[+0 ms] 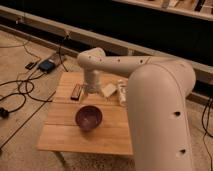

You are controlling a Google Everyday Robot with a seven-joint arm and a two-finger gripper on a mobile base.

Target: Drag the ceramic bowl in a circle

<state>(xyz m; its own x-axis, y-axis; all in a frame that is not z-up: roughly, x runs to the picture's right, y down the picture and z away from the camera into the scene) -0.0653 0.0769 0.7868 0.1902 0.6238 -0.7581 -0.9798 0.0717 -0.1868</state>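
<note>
On the far left of the floor lie black cables (20, 92), with a small dark device (31, 65) and a blue-black box (47, 65) beyond them. A low wooden table (65, 137) stands in the middle of the scene. Toward its far left part rests a dark rectangular object (76, 92). Right of that, the gripper (92, 96) hangs over the middle of the table, at the end of the white arm (120, 65); its fingers are spread. The ceramic bowl (89, 118), round and glossy dark purple, sits upright on the tabletop just nearer than the gripper; the two do not touch. Further right lie a pale flat packet (108, 90) and a white bottle-like item (121, 92), both near the far edge. The robot's large white body (160, 115) fills the right side.
</note>
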